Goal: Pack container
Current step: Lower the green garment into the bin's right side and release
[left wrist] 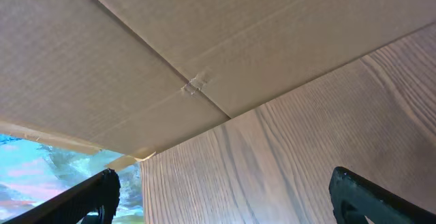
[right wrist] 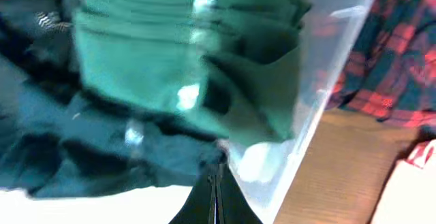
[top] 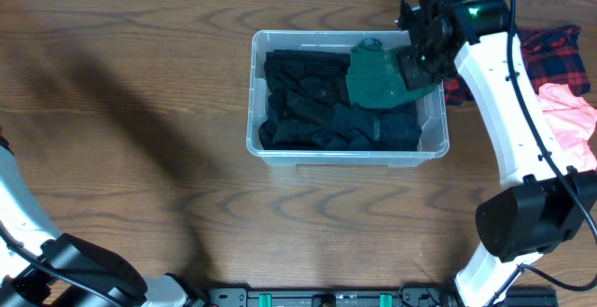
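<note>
The clear plastic container (top: 347,155) stands in the middle of the table and holds dark clothes (top: 298,102). A green garment (top: 373,78) lies on them at its right end. My right gripper (top: 417,64) is over that end, shut, with its tips at the edge of the green garment (right wrist: 157,54). In the right wrist view the closed fingers (right wrist: 218,161) sit just inside the container's clear wall (right wrist: 327,60). My left gripper (left wrist: 225,197) is open and empty over bare wood; it does not show in the overhead view.
A red plaid cloth (top: 550,50) and a pink cloth (top: 569,111) lie on the table to the right of the container; the plaid also shows in the right wrist view (right wrist: 388,54). A cardboard sheet (left wrist: 170,60) fills the top of the left wrist view.
</note>
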Controlling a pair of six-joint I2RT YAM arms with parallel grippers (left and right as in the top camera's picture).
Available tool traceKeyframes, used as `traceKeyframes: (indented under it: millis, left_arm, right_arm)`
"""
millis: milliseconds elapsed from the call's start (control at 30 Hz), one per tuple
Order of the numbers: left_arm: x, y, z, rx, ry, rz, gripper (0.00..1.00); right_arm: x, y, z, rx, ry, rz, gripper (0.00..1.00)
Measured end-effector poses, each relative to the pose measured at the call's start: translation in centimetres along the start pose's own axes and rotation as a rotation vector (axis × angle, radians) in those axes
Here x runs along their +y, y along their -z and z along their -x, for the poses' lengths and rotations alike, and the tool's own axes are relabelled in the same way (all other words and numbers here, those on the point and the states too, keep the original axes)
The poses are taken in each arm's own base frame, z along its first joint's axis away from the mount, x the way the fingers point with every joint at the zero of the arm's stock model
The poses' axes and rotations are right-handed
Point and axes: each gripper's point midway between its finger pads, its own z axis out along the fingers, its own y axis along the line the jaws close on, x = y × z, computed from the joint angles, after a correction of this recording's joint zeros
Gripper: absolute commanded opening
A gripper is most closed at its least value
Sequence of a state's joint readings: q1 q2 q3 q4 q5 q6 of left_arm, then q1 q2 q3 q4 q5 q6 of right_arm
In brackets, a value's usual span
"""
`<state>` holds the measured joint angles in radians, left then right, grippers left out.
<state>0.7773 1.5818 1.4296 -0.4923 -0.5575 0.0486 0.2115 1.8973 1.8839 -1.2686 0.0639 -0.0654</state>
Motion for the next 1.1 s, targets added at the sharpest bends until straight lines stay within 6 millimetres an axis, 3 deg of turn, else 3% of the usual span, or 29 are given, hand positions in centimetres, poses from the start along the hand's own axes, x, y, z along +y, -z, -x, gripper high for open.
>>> traceKeyframes:
  millis: [167,400,500,633,833,967,1100]
  left_arm:
    - [0.0,0.0,0.0,0.0,0.0,0.0,0.98]
    - [0.0,0.0,0.0,0.0,0.0,0.0,0.98]
    - [0.0,0.0,0.0,0.001,0.0,0.0,0.98]
    - [0.0,0.0,0.0,0.001,0.0,0.0,0.98]
    - [0.0,0.0,0.0,0.0,0.0,0.0,0.98]
    - [0.0,0.0,0.0,0.0,0.0,0.0,0.98]
    - [0.0,0.0,0.0,0.001,0.0,0.0,0.98]
  right_arm:
    - [-2.0,-1.5,1.1,-0.05,-0.019,-0.061,0.01]
    - [-3.0,-4.1,-1.3,0.027,-0.02,-0.081,0.01]
    - [-2.9,-4.8,-1.4,0.027,-0.017,-0.081,0.01]
    - [-3.1,-4.8,-0.2,-0.017,-0.02,-0.086,0.01]
    - [-3.1,-4.0,-0.2,-0.012,-0.019,-0.083,0.01]
    - [-2.3,-3.8,-0.6,0.008,-0.018,-0.038,0.01]
    - [-1.5,-3.8,0.1,-0.024,-0.019,0.008,0.01]
